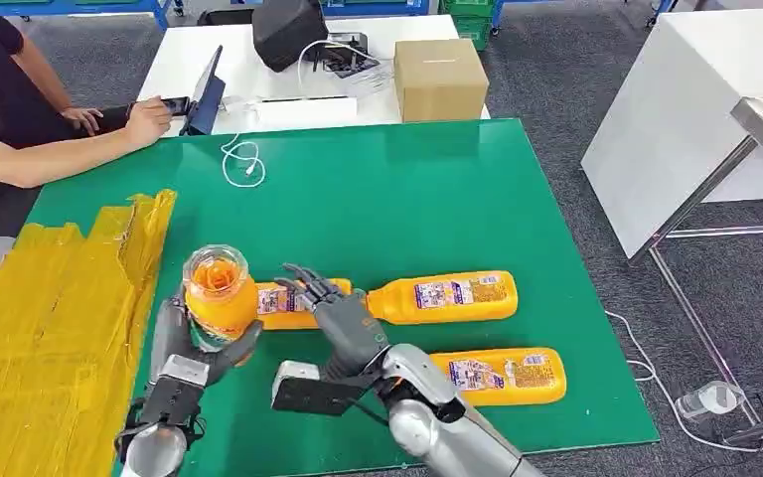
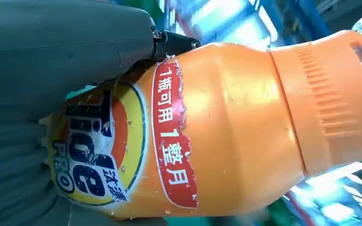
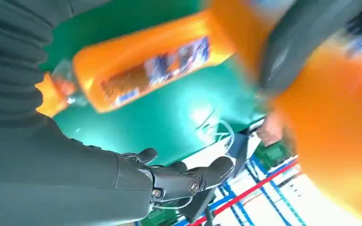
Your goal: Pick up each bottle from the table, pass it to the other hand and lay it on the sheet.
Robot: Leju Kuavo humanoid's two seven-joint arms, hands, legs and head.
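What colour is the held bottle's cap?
Clear, unlike the bottle itself; the cap shows best in the head view.

Three bottles (image 1: 442, 296) lie on the table (image 1: 407, 199), apparently right of the sheet (image 1: 50, 328).

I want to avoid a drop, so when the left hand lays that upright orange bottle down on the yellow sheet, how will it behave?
The orange bottle looks like rigid, glossy plastic, so it may slip in the left hand. Its round body will probably roll once laid on the yellow sheet. It looks bulky, so likely fairly heavy if full.
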